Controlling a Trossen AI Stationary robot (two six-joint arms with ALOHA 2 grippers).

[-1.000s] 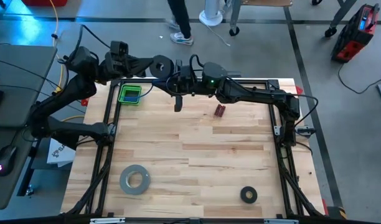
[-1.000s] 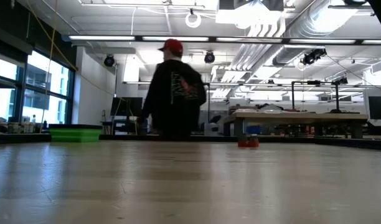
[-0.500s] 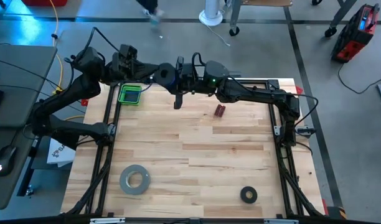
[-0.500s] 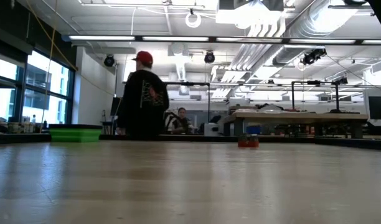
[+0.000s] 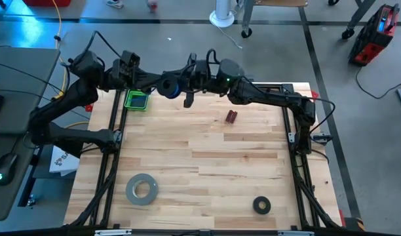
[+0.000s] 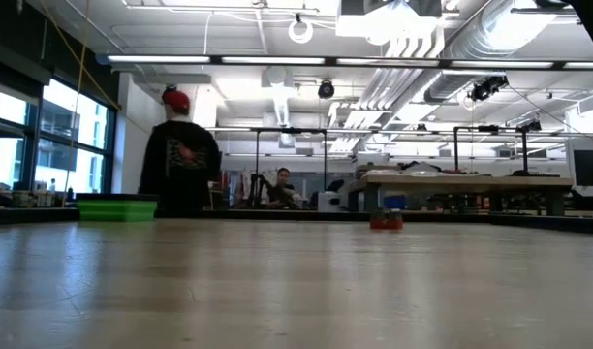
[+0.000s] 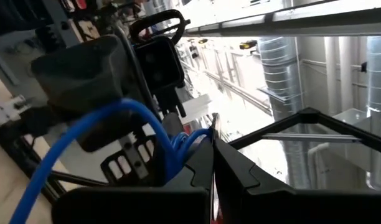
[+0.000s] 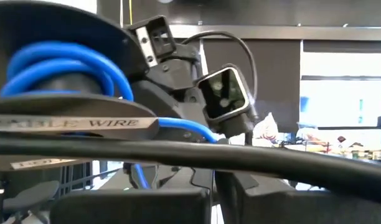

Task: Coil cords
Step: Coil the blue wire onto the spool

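- Change: little, my two grippers have stayed close together at the table's 12 o'clock edge. A sec ago they were already close; now they still nearly touch, w/ the spool [image 5: 166,86] between.
- Left gripper [image 5: 156,83] has only shifted slightly toward 6 o'clock; right gripper [image 5: 187,80] is still close to it.
- My read: this is a winding pass. One side holds the spool, the other feeds cord round it, so coiling is under way, not done.
- Left fingers are pressed together, pinching the blue cord [image 7: 144,121]; it loops out of my fingertips toward the other arm's wrist.
- Right fingers are also pressed together. The spool [image 8: 72,93] sits right against them, but I can't tell if it's actually pinched.
- Cord look: thin, bright blue, several turns stacked in the spool's groove [image 8: 63,65], w/ one slack strand trailing off it.
- Spool: small, round, black flanges, label strip on the rim.
- Both are held in the air above the table [image 5: 207,164], not resting on it.
- The person [image 6: 180,160] past the far edge has walked from centre to the left side of the low view, clear of my arms.
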